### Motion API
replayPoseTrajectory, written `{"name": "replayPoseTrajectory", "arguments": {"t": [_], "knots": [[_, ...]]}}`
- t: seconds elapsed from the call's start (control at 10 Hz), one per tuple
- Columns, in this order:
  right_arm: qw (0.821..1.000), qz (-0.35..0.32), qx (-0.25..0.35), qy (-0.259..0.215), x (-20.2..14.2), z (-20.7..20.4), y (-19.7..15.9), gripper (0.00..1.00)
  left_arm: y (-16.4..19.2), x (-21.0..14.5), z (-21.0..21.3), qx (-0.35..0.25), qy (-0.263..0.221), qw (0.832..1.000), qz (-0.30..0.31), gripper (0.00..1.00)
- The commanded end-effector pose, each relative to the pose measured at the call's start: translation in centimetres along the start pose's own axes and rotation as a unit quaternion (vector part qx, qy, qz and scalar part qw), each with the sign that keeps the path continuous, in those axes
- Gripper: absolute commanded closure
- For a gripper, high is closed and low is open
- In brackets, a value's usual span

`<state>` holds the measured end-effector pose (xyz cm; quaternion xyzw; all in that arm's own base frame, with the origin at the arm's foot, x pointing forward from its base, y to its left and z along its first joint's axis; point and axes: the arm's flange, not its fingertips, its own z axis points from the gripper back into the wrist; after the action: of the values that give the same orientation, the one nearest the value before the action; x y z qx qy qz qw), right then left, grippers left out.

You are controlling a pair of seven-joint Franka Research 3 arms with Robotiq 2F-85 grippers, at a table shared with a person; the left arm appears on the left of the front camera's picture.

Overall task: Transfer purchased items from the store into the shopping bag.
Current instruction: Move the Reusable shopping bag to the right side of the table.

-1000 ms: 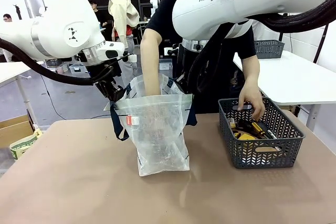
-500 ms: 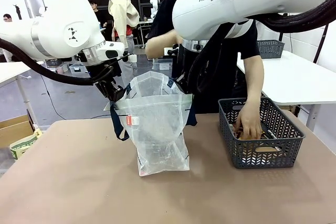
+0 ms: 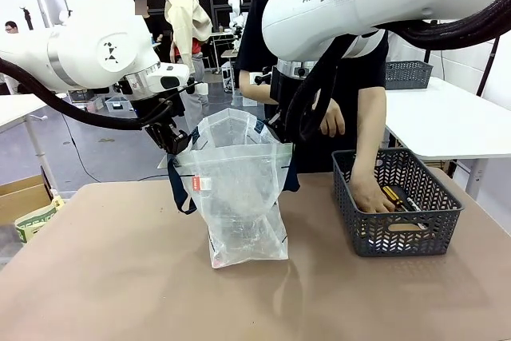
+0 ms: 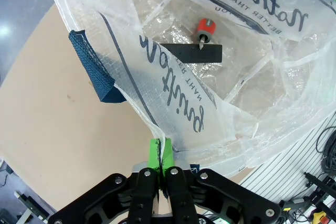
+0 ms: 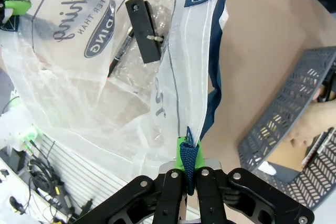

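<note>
The shopping bag (image 3: 239,189), clear plastic with navy straps, stands open at the table's middle. My left gripper (image 3: 172,141) is shut on its left rim, and the left wrist view shows the green pads (image 4: 155,153) pinching the rim of the shopping bag (image 4: 178,98). My right gripper (image 3: 279,129) is shut on the right rim beside the navy strap (image 5: 215,51). A black flat item (image 4: 189,52) with a red-capped piece (image 4: 205,27) lies in the bag's bottom. The store (image 3: 435,225) stands to the right, with a person's hand (image 3: 369,197) inside it among yellow-and-black tools (image 3: 395,195).
The person's other hand (image 3: 331,121) hangs at the torso behind the bag. A white table with another grey basket (image 3: 409,73) stands at the back right. A cardboard box (image 3: 20,193) sits off the table's left edge. The brown tabletop (image 3: 120,277) in front is bare.
The person's arm came up out of the bag and drew back to the torso. The other hand went deeper into the store. Both grippers held still.
</note>
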<state>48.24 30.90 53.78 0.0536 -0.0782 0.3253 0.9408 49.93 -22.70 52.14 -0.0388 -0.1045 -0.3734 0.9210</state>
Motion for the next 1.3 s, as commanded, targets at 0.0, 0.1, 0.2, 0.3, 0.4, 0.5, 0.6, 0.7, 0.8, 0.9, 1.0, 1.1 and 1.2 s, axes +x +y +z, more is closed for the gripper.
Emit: {"name": "replayPoseTrajectory", "arguments": {"t": [0.0, 0.1, 0.2, 0.3, 0.4, 0.5, 0.6, 0.7, 0.8, 0.9, 1.0, 1.1, 1.2], "knots": [[1.000, 0.007, 0.000, 0.001, -0.02, 0.01, -0.11, 1.00, 0.10, -0.15, -0.10, 0.002, 0.002, 1.000, -0.001, 1.00], [1.000, 0.007, 0.000, 0.001, -0.02, 0.01, -0.11, 1.00, 0.10, -0.15, -0.10, 0.002, 0.002, 1.000, -0.001, 1.00], [1.000, 0.007, 0.000, 0.001, -0.02, 0.01, -0.11, 1.00, 0.10, -0.15, -0.10, 0.002, 0.002, 1.000, -0.001, 1.00], [1.000, 0.007, 0.000, 0.001, -0.02, 0.01, -0.11, 1.00, 0.10, -0.15, -0.10, 0.002, 0.002, 1.000, -0.001, 1.00], [1.000, 0.007, 0.000, 0.001, -0.02, 0.01, -0.11, 1.00, 0.10, -0.15, -0.10, 0.002, 0.002, 1.000, -0.001, 1.00], [1.000, 0.007, 0.000, 0.001, -0.02, 0.01, -0.11, 1.00, 0.10, -0.15, -0.10, 0.002, 0.002, 1.000, -0.001, 1.00], [1.000, 0.007, 0.000, 0.001, -0.02, 0.01, -0.11, 1.00, 0.10, -0.15, -0.10, 0.002, 0.002, 1.000, -0.001, 1.00], [1.000, 0.007, 0.000, 0.001, -0.02, 0.01, -0.11, 1.00, 0.10, -0.15, -0.10, 0.002, 0.002, 1.000, -0.001, 1.00], [1.000, 0.007, 0.000, 0.001, -0.02, 0.01, -0.11, 1.00, 0.10, -0.15, -0.10, 0.002, 0.002, 1.000, -0.001, 1.00], [1.000, 0.007, 0.000, 0.001, -0.02, 0.01, -0.11, 1.00, 0.10, -0.15, -0.10, 0.002, 0.002, 1.000, -0.001, 1.00], [1.000, 0.007, 0.000, 0.001, -0.02, 0.01, -0.11, 1.00, 0.10, -0.15, -0.10, 0.002, 0.002, 1.000, -0.001, 1.00], [1.000, 0.007, 0.000, 0.001, -0.02, 0.01, -0.11, 1.00, 0.10, -0.15, -0.10, 0.002, 0.002, 1.000, -0.001, 1.00], [1.000, 0.007, 0.000, 0.001, -0.02, 0.01, -0.11, 1.00, 0.10, -0.15, -0.10, 0.002, 0.002, 1.000, -0.001, 1.00]]}}
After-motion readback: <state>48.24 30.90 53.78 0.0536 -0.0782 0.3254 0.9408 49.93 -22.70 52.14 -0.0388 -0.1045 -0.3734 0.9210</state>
